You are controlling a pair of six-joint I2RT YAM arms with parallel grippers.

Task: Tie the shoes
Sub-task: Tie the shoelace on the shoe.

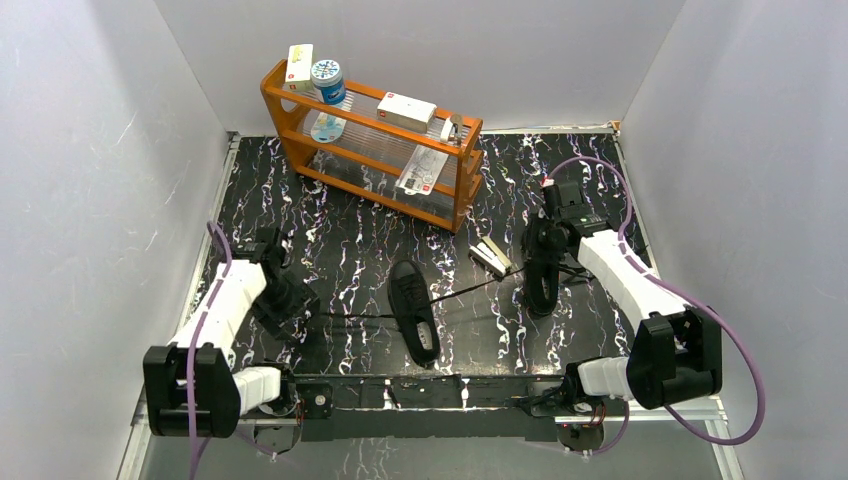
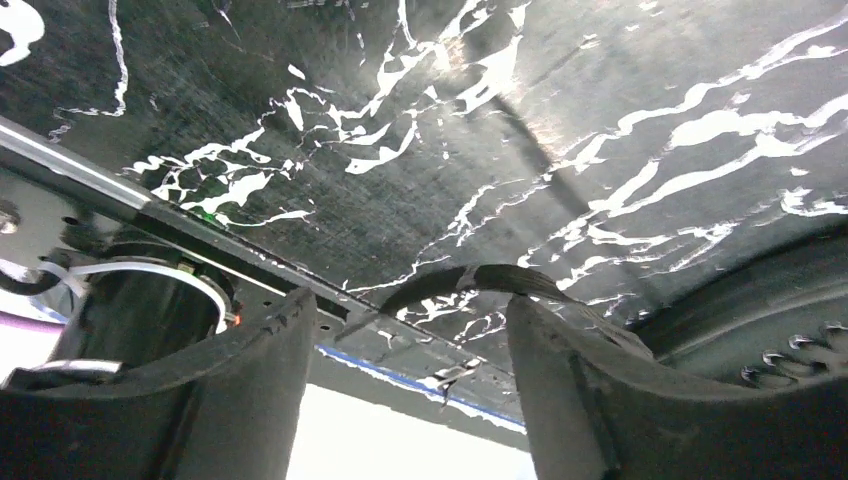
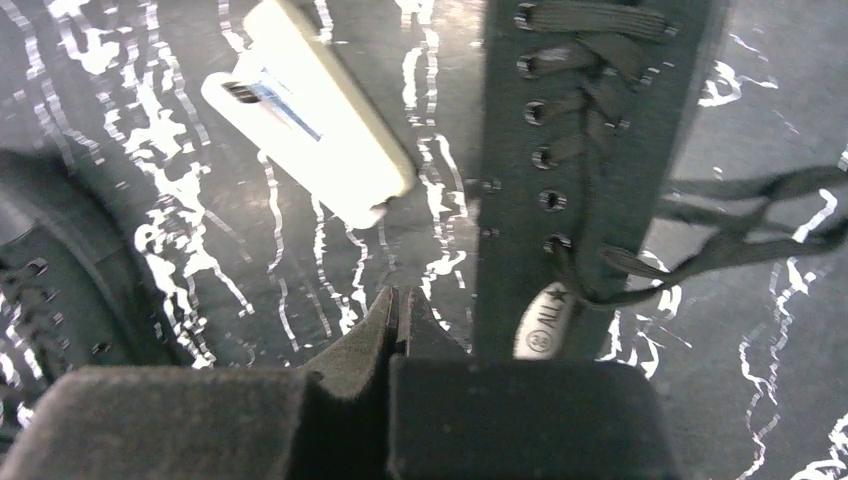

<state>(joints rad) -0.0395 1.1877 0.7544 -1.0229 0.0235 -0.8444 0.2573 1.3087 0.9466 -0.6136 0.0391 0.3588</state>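
left jaws [image 2: 410, 305]: parted; one lace [image 2: 480, 276] arcs loose across the gap at the tips
right jaws [image 3: 398, 300]: pressed together; whether they pinch a lace, cannot tell
shoes: two on the tabletop [image 1: 350, 230]; laced shoe [image 3: 600, 150] ahead-right of right jaws, other shoe [image 3: 45, 290] to their left
box [image 3: 310, 110]: one, ahead-left of right jaws, between the shoes
rack [image 1: 466, 185]: one, well beyond both

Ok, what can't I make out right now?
Top view: whether the laces on the centre shoe are knotted; too thin, black on black.
Right wrist view: whether the shut right gripper pinches a lace; its own fingers hide the tips.
Left wrist view: which shoe lies at right; the frame edge cuts it off.
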